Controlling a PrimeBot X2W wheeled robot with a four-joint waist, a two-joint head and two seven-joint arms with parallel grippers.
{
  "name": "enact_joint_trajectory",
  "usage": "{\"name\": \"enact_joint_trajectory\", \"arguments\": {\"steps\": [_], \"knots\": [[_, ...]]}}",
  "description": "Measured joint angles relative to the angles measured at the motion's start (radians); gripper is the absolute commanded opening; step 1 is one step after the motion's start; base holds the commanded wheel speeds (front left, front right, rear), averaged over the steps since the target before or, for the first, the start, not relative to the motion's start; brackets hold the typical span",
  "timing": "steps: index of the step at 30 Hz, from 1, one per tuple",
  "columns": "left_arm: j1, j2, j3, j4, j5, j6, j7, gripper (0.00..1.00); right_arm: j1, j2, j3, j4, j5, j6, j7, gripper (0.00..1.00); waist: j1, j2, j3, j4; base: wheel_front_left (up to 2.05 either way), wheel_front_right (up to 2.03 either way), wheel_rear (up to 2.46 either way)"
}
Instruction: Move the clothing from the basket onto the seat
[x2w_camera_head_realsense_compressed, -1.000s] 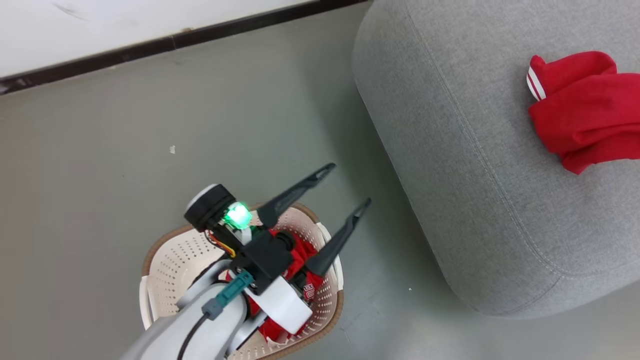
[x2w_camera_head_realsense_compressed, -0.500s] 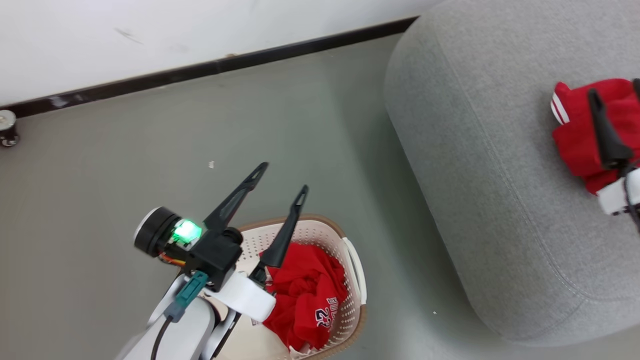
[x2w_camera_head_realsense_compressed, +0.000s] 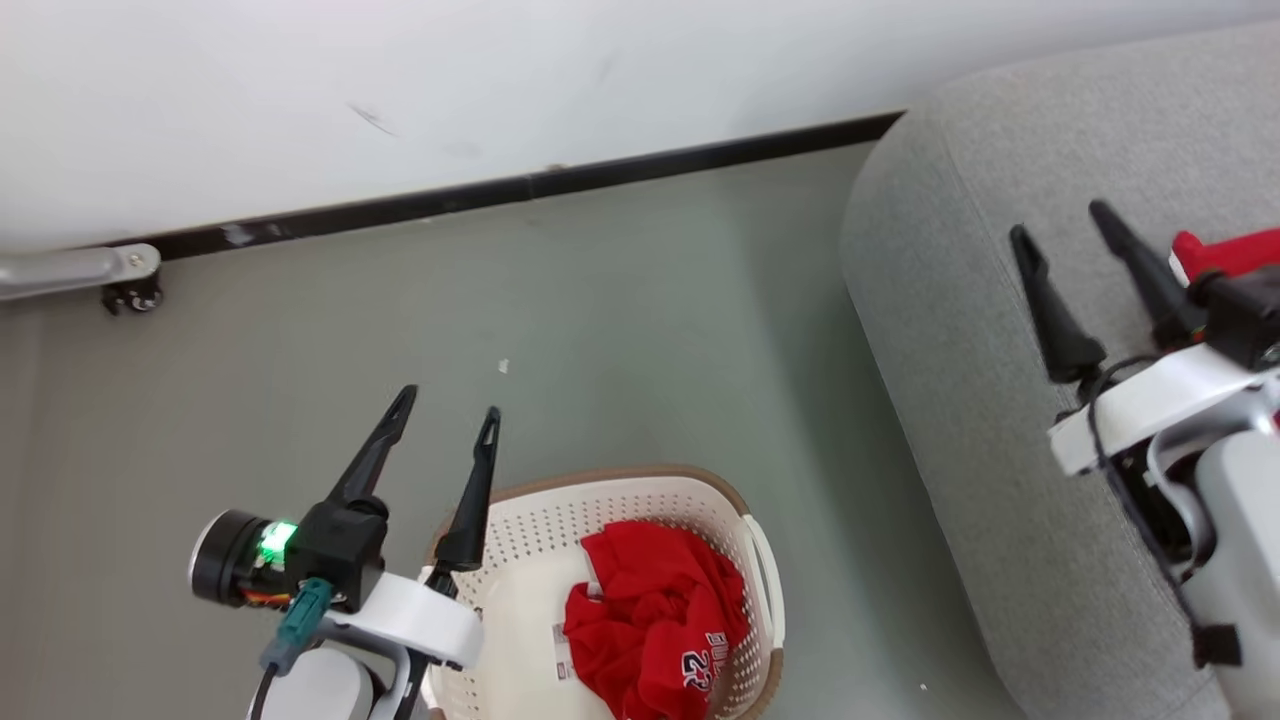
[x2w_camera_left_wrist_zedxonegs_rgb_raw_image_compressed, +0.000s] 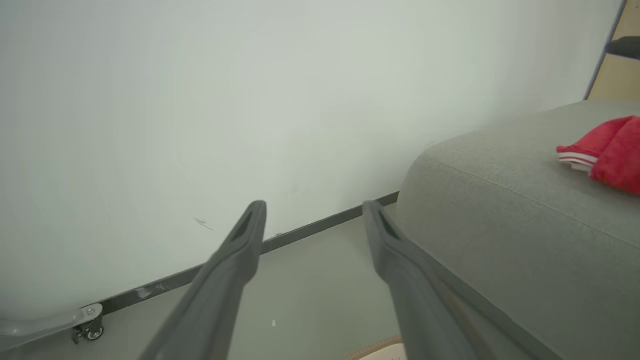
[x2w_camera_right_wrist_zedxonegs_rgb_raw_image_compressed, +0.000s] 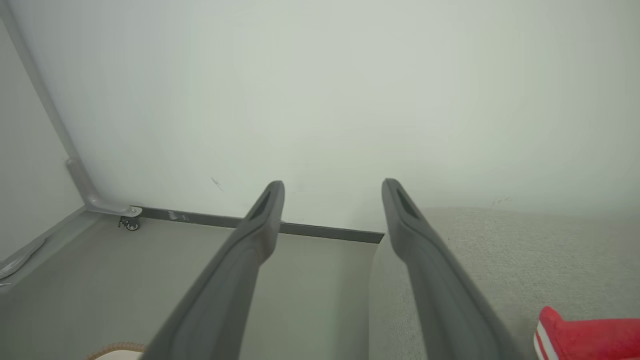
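Grey-green floor (x2w_camera_head_realsense_compressed: 620, 330) runs up to a white wall (x2w_camera_head_realsense_compressed: 500, 80) with a black skirting board (x2w_camera_head_realsense_compressed: 600, 182) at its foot; at the far left a grey metal leg on a small caster (x2w_camera_head_realsense_compressed: 130, 292) stands against that board. The basket (x2w_camera_head_realsense_compressed: 620, 480) sits on the floor at the bottom of the head view, cream with perforated walls and a brown rim; the clothing (x2w_camera_head_realsense_compressed: 650, 620) lies crumpled inside it toward its right half, bright red, with white-and-navy numbers showing on a lower fold. The seat (x2w_camera_head_realsense_compressed: 960, 320) fills the right side, light grey and rounded, apart from the basket with bare floor between them; a red garment (x2w_camera_head_realsense_compressed: 1235, 250) with white striped trim lies on top of it, partly hidden by the right arm's wrist.

The left gripper (x2w_camera_head_realsense_compressed: 447, 402) hangs over the floor at the basket's left rim, its two dark fingers spread apart with nothing between them; the left wrist view shows the same gap (x2w_camera_left_wrist_zedxonegs_rgb_raw_image_compressed: 314, 206), wall and floor visible through it. The right gripper (x2w_camera_head_realsense_compressed: 1060, 222) is above the seat just left of the red garment, its fingers likewise parted and empty; from its own wrist (x2w_camera_right_wrist_zedxonegs_rgb_raw_image_compressed: 333, 184) the garment lies at the lower right corner, outside the fingers.
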Motion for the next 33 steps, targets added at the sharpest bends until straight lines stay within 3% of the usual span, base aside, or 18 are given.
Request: {"name": "enact_joint_trajectory", "arguments": {"steps": [20,33], "knots": [[0.156,-0.027,0.164,0.017,-0.013,0.097,-0.003,1.00,0.247,0.149,-0.098,0.002,-0.102,0.000,0.000,1.00,0.0000,0.0000,-0.147,0.076,0.00,0.00,0.00],[0.224,-0.027,0.193,0.048,-0.022,0.086,-0.003,1.00,0.400,0.219,-0.141,-0.058,-0.162,0.000,0.000,1.00,0.0000,0.0000,-0.221,0.077,0.00,0.00,0.00]]}}
